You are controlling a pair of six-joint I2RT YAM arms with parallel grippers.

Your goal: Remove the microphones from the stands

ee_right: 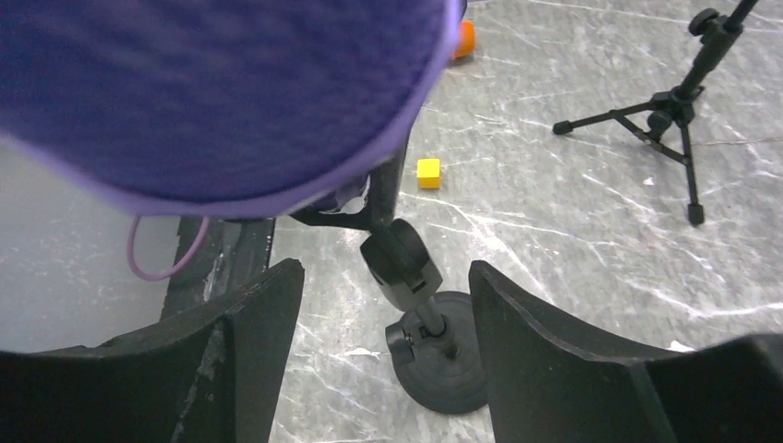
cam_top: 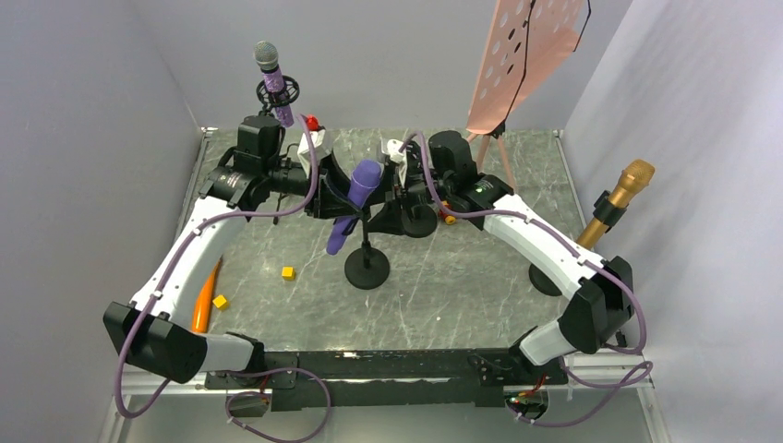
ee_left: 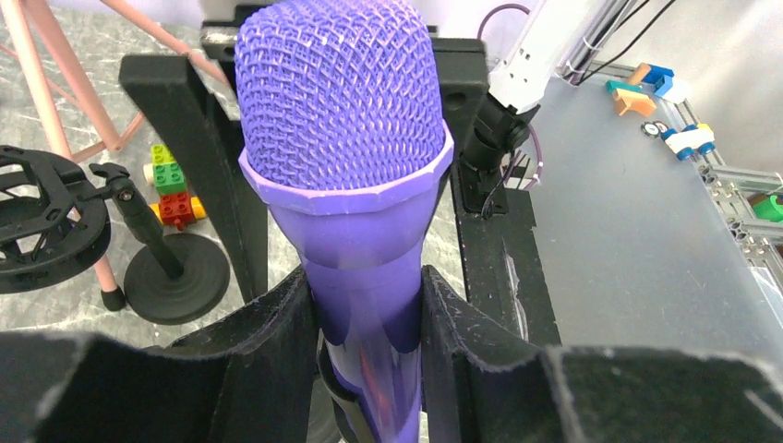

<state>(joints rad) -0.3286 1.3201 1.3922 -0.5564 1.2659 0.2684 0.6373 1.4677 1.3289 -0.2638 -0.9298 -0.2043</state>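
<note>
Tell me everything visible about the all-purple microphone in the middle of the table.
The microphone is purple throughout: a rounded wire-mesh head, a faceted collar beneath it, then a glossy, plastic-looking body. It sits tilted above the black round-base stand, head uppermost. The left gripper is shut on its body just below the collar, one finger on each side. Whether the stand's clip holds it cannot be told.

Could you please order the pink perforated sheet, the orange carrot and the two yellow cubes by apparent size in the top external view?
Pink perforated sheet
Orange carrot
Left yellow cube and middle yellow cube: alike
</note>
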